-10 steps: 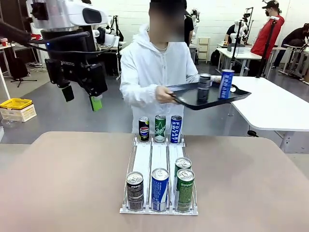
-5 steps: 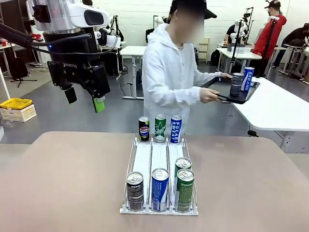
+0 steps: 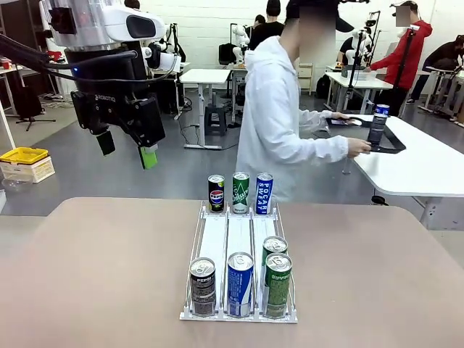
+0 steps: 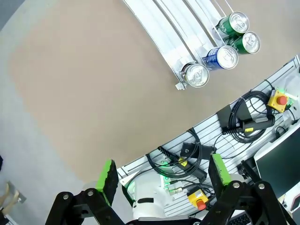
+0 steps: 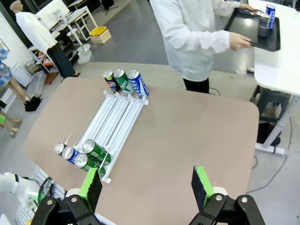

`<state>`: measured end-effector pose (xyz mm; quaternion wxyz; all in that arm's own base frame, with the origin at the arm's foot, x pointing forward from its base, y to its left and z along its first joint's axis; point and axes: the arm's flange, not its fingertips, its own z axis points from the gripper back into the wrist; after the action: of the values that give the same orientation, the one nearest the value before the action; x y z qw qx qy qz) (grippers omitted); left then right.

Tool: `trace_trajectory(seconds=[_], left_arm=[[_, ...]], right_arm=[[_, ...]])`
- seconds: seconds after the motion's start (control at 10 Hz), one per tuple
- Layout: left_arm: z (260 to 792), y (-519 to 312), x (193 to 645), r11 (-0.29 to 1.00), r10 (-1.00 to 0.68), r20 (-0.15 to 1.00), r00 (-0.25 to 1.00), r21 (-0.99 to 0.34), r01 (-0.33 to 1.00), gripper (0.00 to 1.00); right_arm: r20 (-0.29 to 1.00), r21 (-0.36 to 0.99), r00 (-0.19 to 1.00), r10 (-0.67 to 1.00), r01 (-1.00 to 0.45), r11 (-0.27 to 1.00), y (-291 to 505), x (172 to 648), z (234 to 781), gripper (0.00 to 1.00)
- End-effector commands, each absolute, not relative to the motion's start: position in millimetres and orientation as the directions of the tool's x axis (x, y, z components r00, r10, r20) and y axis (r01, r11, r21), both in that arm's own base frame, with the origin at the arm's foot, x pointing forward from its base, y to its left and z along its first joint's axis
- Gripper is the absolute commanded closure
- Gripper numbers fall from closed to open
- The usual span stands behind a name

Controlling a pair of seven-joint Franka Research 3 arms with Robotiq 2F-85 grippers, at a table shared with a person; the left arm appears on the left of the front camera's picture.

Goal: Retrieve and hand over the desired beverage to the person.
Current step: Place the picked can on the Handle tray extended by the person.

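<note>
left pincer (image 3: 125,148): released, hanging upper left of your front view.
right pincer (image 5: 146,186): released, bottom edge.
person (image 3: 279,130): upper centre-right, turned toward tray (image 3: 391,142).
cans: in rack (image 3: 239,250), desk (image 3: 94,275) centre.

Matt tabletop (image 3: 109,275), glossy metal cans (image 3: 240,283)

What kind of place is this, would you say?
Probably a robotics lab or test hall: a robot arm's left gripper hangs over a table with a can rack, and more white worktables stand behind.
</note>
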<state>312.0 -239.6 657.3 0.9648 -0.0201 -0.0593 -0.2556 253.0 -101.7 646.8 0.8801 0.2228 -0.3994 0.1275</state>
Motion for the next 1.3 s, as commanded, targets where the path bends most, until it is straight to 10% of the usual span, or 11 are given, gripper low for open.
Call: trace_trajectory(seconds=[0.0, 0.5, 1.2], left_arm=[[661, -237, 313, 0.868, -0.494, 0.116, 0.862, 0.004, 0.497, 0.0], [687, -116, 234, 0.558, -0.715, 0.467, 0.52, -0.067, 0.827, 0.0], [642, 48, 213, 0.614, -0.386, 0.72, 0.577, -0.267, 0.743, 0.0]], right_arm=[[0.763, 0.302, 0.644, 0.047, -0.419, 0.856, -101, 254, 646, 0.0], [0.763, 0.302, 0.644, 0.047, -0.419, 0.856, -101, 254, 646, 0.0], [0.763, 0.302, 0.644, 0.047, -0.419, 0.856, -101, 254, 646, 0.0]])
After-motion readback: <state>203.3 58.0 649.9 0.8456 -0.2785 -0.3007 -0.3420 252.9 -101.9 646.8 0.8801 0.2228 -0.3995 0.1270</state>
